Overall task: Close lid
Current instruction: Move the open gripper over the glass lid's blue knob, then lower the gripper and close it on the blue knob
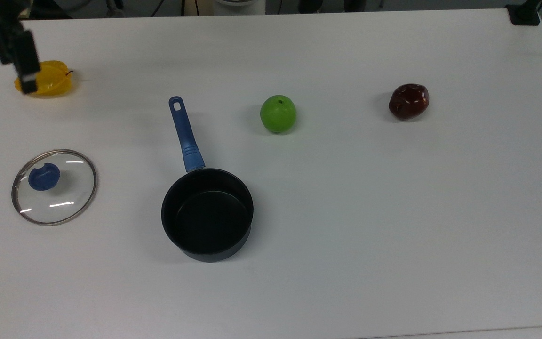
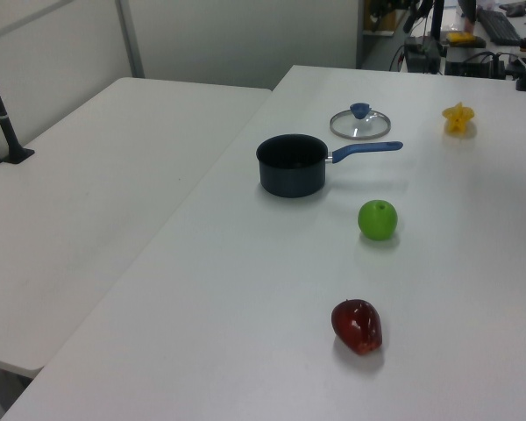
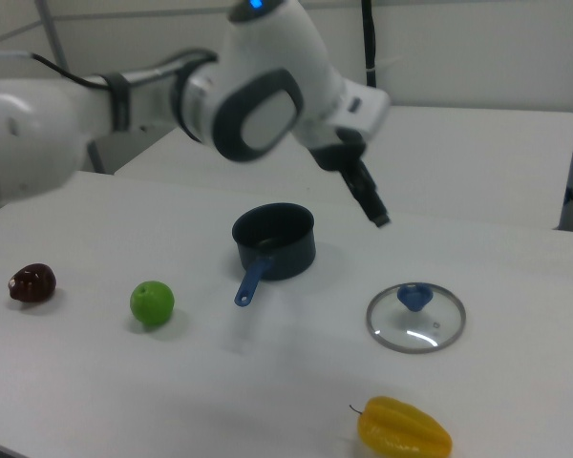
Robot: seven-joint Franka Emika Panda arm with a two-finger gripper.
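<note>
So the lid (image 1: 54,187) sits flat on the bench (image 1: 393,212), at 9 o'clock from the pan (image 1: 207,214). The fingers are open. Risk: the small knob (image 1: 43,176) slipping out.
</note>
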